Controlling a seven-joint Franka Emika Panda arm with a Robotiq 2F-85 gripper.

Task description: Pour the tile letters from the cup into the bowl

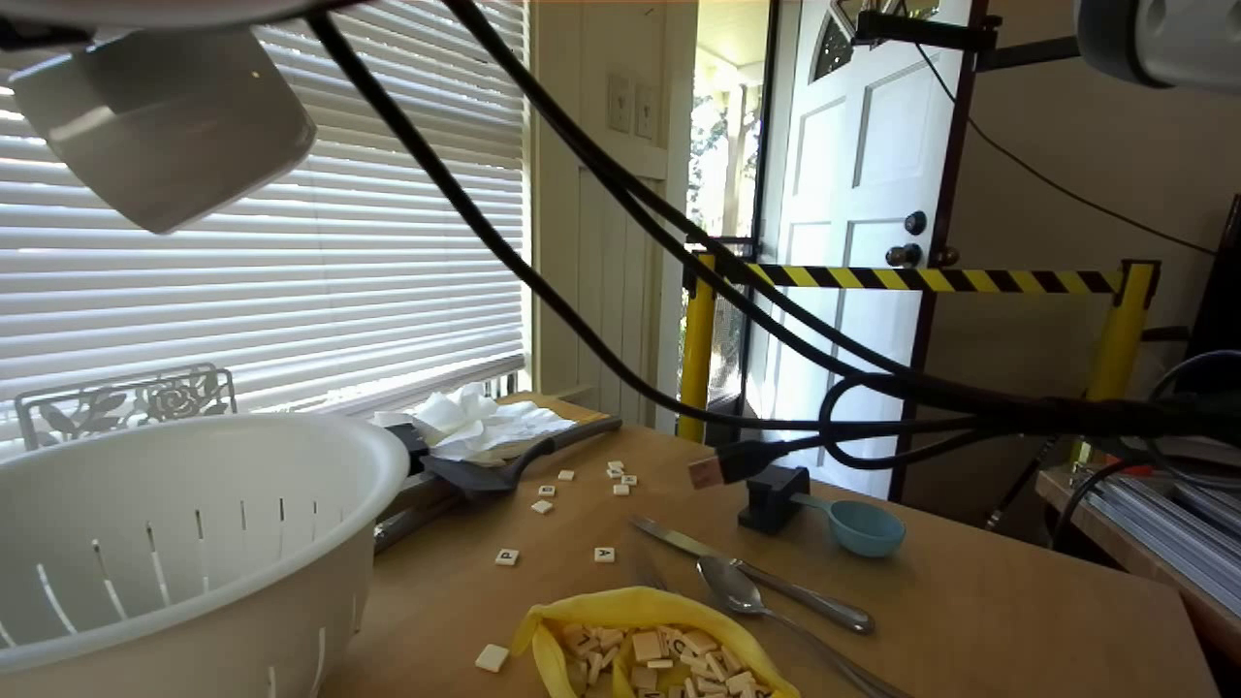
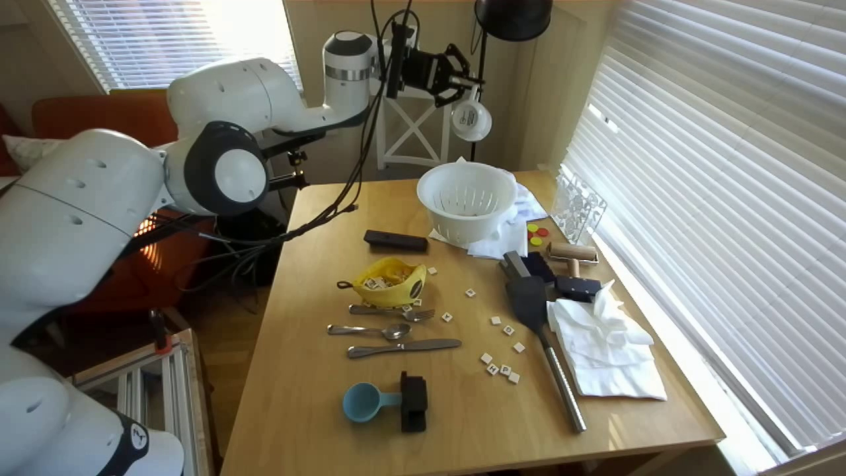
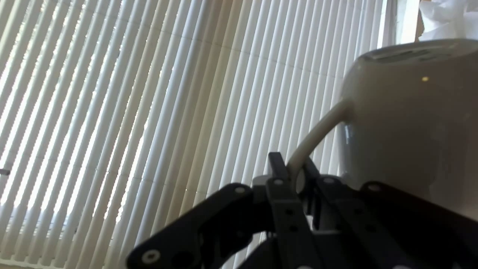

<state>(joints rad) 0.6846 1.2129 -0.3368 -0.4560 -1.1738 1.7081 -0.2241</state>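
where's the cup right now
In an exterior view, the cup is near the top, just right of centre, above the white bowl. The wrist view shows its handle in the gripper.

Daylight comes through the blinds at the left in an exterior view, their surface glowing white; the doorway right of centre is washed out, while the wall farther right falls dim. In an exterior view the window at upper left is blown out, and small pale streaks of sun touch the bench at lower right. The wrist view is backlit: glare streaks the blinds at the left, the gripper is near-black at the bottom, and the cup at the right is shaded and soft-edged, with one small yellowish highlight.
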